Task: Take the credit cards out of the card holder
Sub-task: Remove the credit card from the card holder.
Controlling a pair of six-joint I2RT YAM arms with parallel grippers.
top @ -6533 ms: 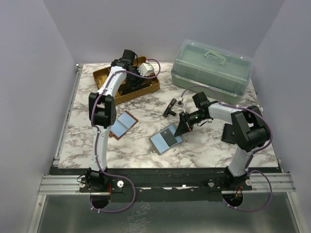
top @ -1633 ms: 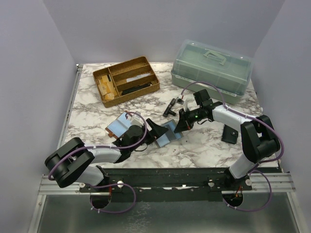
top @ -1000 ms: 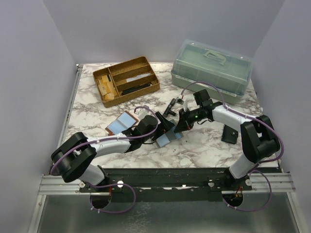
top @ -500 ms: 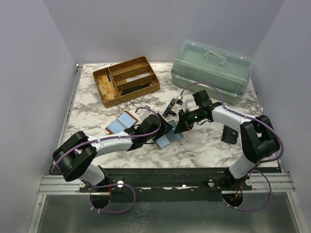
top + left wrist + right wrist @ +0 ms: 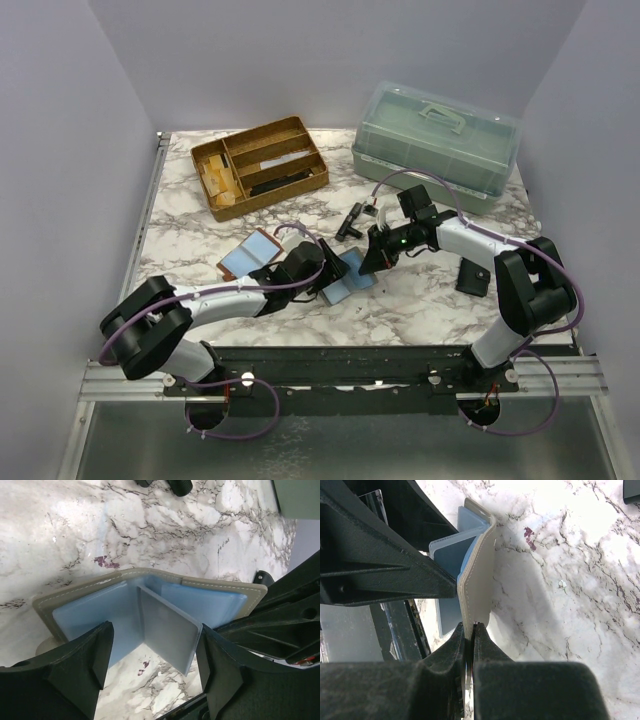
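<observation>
Right gripper (image 5: 470, 629) jaws clamp card holder (image 5: 478, 580) at 2 o'clock. Left gripper (image 5: 155, 635) jaws gape astride a likely stiff, slick credit card (image 5: 172, 622), not yet gripping it.

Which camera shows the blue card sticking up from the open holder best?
The left wrist camera: the card stands mid-frame in the open holder. The right wrist camera sees the holder edge-on, hiding most of it; from above it is tiny.

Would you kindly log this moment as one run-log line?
stage: card extraction | right end effector: shut on card holder edge | left end effector: open around raised card | card: not yet out
</observation>
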